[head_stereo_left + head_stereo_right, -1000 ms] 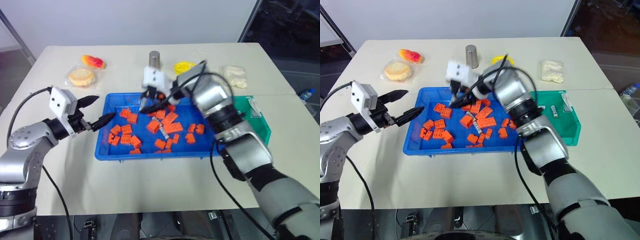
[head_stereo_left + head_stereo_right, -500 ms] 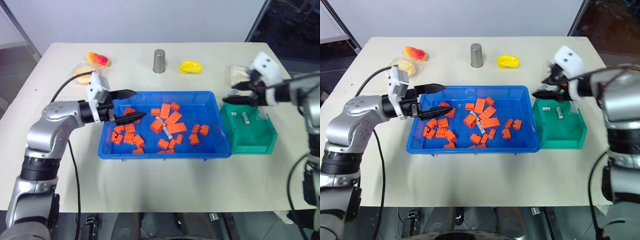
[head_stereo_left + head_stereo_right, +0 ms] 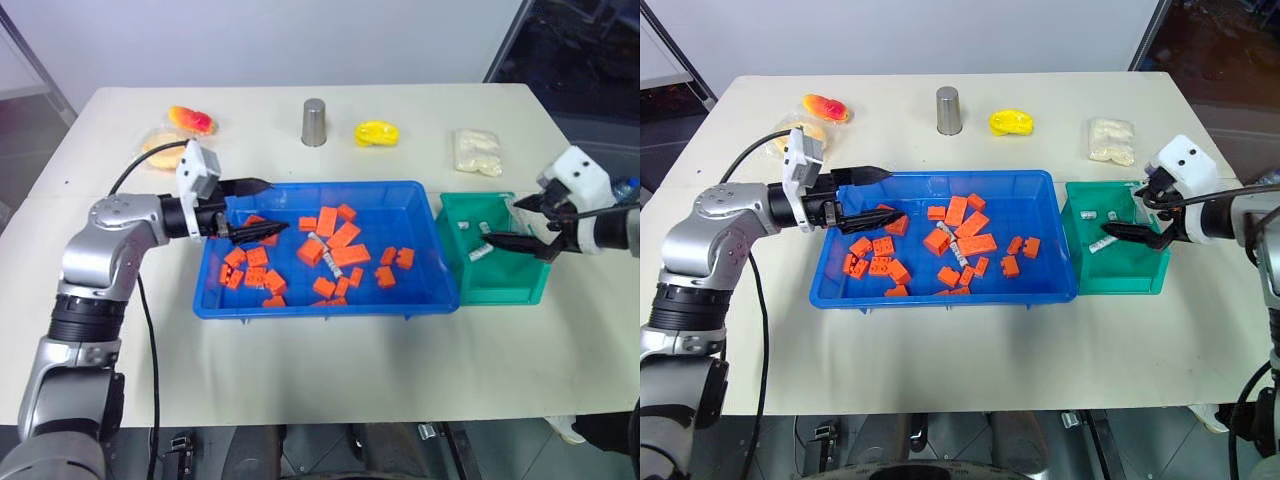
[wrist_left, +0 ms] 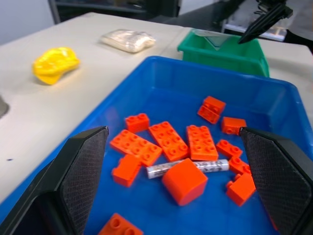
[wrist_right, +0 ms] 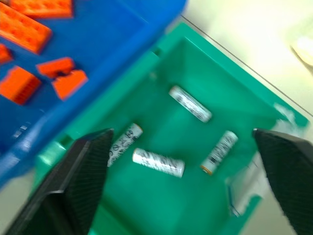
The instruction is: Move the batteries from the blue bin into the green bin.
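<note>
The blue bin [image 3: 420, 290] sits mid-table, holding many orange blocks and two batteries [image 3: 318, 243] near its middle; one battery [image 4: 188, 168] lies beside an orange block. My left gripper [image 3: 250, 210] hangs open and empty over the bin's left end. The green bin [image 3: 500, 290] stands against the blue bin's right side with several batteries [image 5: 159, 162] on its floor. My right gripper [image 3: 520, 228] is open over the green bin, with nothing between its fingers [image 5: 83, 186].
Along the table's far side are a steel cup [image 3: 314, 122], a yellow toy [image 3: 377, 132], a white packet [image 3: 476, 152], a wrapped bun [image 3: 160, 150] and a red-yellow fruit [image 3: 188, 120]. A bottle [image 3: 625, 186] shows past the right edge.
My right gripper swung from over the blue bin to the green bin and opened; one more battery now lies in the green bin. My left gripper moved right over the blue bin's left end.
</note>
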Motion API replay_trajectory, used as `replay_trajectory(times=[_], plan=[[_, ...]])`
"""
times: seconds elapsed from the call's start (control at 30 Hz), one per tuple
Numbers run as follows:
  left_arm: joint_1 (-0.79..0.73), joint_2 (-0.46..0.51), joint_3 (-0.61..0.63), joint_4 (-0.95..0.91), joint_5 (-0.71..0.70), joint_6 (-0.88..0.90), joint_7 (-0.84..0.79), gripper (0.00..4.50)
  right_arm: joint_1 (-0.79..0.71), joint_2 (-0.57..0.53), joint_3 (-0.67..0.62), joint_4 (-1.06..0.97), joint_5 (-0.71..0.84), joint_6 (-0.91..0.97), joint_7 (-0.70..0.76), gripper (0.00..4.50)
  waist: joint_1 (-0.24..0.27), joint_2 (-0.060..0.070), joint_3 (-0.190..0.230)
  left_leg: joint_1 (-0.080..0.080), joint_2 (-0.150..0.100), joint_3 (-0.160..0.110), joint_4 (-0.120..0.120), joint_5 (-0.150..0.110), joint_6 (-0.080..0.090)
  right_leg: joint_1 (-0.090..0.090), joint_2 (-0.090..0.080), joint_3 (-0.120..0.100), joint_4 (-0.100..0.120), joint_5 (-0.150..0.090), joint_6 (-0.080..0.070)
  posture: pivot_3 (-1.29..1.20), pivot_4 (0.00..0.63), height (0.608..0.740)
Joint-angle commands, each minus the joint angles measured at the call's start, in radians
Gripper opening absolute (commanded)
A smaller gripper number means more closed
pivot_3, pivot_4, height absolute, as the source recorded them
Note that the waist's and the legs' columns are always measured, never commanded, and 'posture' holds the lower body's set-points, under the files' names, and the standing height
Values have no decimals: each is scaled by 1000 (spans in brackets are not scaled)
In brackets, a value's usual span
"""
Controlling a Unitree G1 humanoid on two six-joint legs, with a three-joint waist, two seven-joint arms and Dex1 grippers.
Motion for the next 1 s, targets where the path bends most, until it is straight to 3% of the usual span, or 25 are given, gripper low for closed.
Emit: replay_trajectory(times=[0.03, 0.23, 0.43, 1.0], plan=[[-5, 26, 51, -22, 1, -20, 8, 4500, -61, -13, -9, 6, 16, -29, -36, 4477, -1, 0, 0, 0, 0, 0, 0, 0, 0, 0, 0, 0, 0, 0, 0, 0, 150, 740], [19, 49, 81, -29, 6, -17, 33, 4500, -213, 59, 72, -17, 61, -25, -58, 4477, -1, 0, 0, 0, 0, 0, 0, 0, 0, 0, 0, 0, 1, 0, 0, 0, 150, 740], [61, 57, 118, -61, 3, -12, 76, 4500, -326, 203, 183, -70, 136, 13, -51, 4477, -1, 0, 0, 0, 0, 0, 0, 0, 0, -1, 0, 0, 2, 0, 0, 0, 150, 740], [228, 39, 182, -258, -50, 53, 210, 4500, -274, 489, 431, -106, 189, 27, -109, 4477, 0, 0, 0, -1, 0, -1, 2, 0, 0, -1, -1, 0, 5, 0, 0, 0, 150, 740]])
